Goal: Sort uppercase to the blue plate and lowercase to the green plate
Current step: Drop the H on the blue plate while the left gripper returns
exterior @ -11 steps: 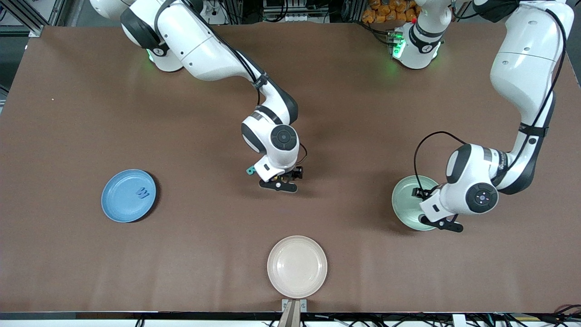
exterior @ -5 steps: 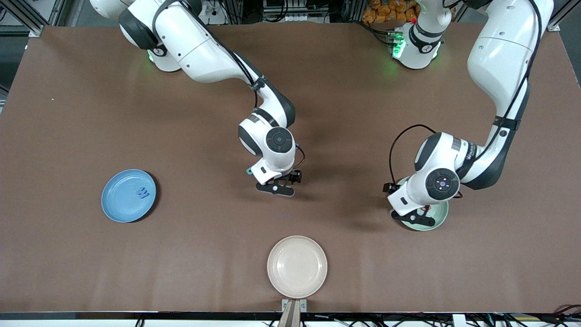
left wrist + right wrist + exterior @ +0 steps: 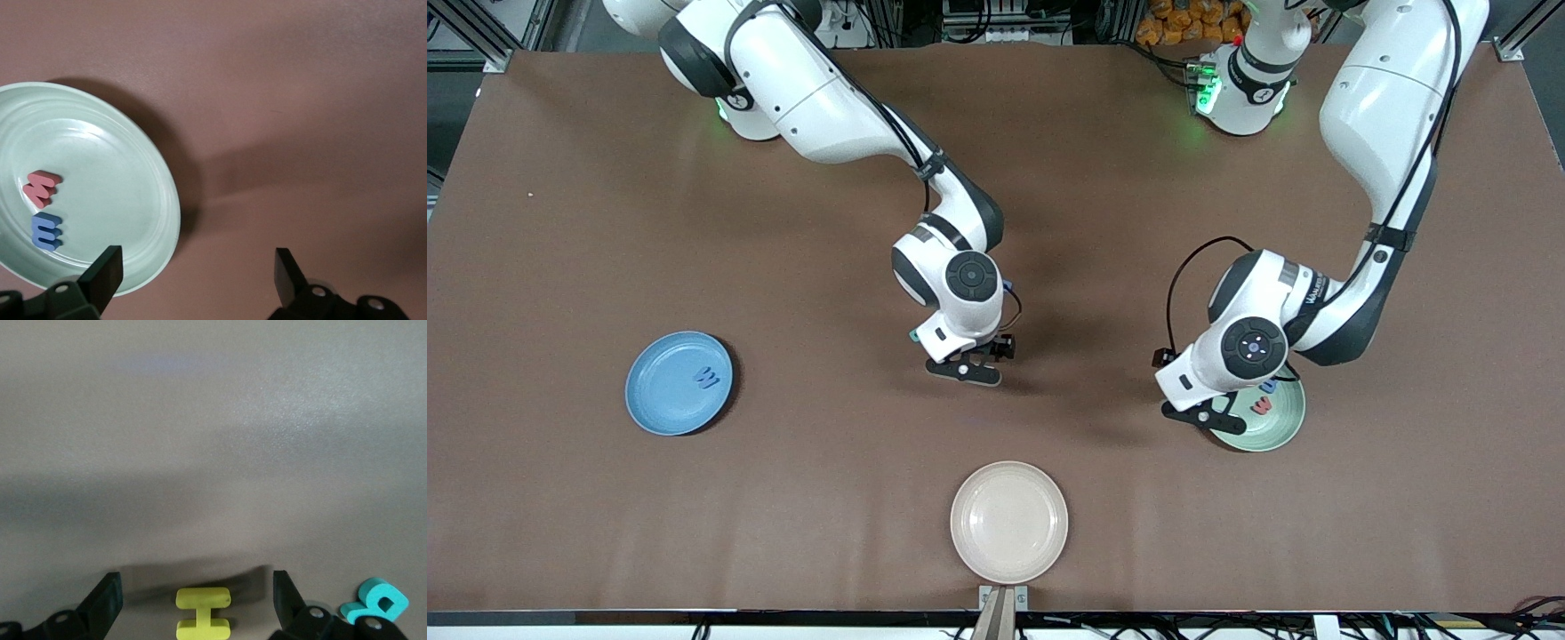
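now the left gripper [image 3: 1199, 414], fingers wide and empty, has slid off the green plate [image 3: 1282, 427] holding 2 lowercase letters, while the right gripper [image 3: 195, 603] hovers wide over the yellow H [image 3: 203, 611].

Blue W [image 3: 706, 379] on blue plate [image 3: 660, 396]; red w [image 3: 41, 187], blue m [image 3: 45, 231] on green plate [image 3: 127, 200]

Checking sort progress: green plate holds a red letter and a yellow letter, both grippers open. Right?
Not quite: on the green plate the red letter lies beside a blue letter, not a yellow one, as the left wrist view shows. The left gripper and right gripper are open.
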